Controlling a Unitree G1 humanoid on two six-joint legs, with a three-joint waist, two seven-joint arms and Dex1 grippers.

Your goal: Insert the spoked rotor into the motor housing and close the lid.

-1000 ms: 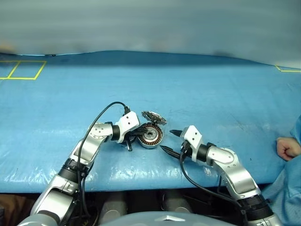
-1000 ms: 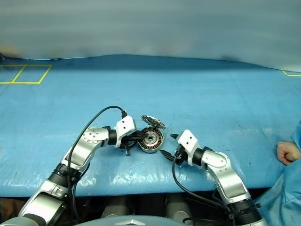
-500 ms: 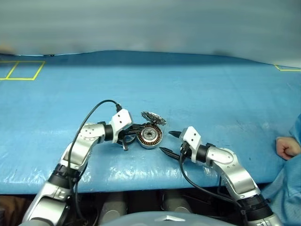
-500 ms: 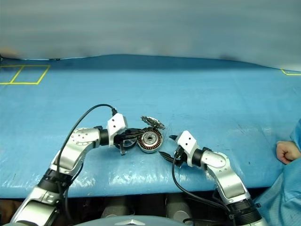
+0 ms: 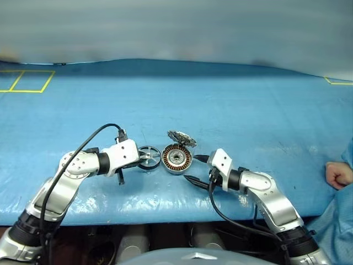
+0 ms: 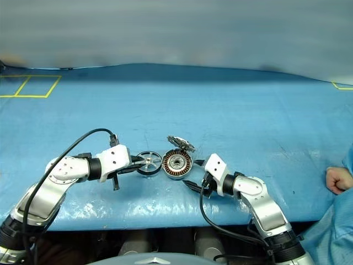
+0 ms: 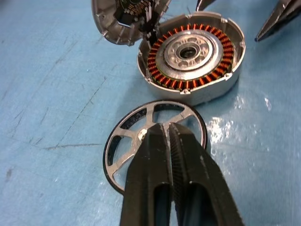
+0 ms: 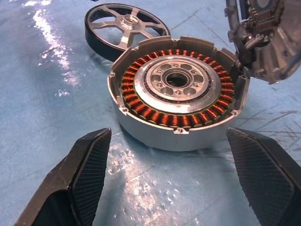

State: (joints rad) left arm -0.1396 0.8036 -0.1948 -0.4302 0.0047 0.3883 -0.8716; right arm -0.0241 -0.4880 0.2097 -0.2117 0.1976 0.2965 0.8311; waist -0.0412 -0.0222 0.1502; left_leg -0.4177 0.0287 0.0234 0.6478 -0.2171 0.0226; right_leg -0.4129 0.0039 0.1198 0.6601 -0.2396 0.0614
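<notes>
The motor housing (image 5: 176, 158) sits on the blue table cover, its copper windings facing up around an empty centre hole. Its lid (image 5: 181, 138) stands tilted open at the far edge, ribbed face showing (image 7: 127, 19). The spoked rotor (image 5: 149, 157) lies flat on the cover just left of the housing. My left gripper (image 7: 167, 128) reaches in from the left, its fingers pressed together over the rotor's hub and a spoke. My right gripper (image 5: 191, 167) is open just right of the housing. In the right wrist view its fingers (image 8: 89, 160) spread not quite as wide as the housing (image 8: 176, 89).
A person's hand (image 5: 336, 174) rests on the table at the far right edge. Yellow tape squares (image 5: 27, 81) mark the far left corner. The table's front edge runs close below both arms, with open blue cover beyond the housing.
My left gripper has drawn away from the housing to the left, leaving the spoked rotor where it lay. The rotor still lies beside the housing. The right arm has kept still.
</notes>
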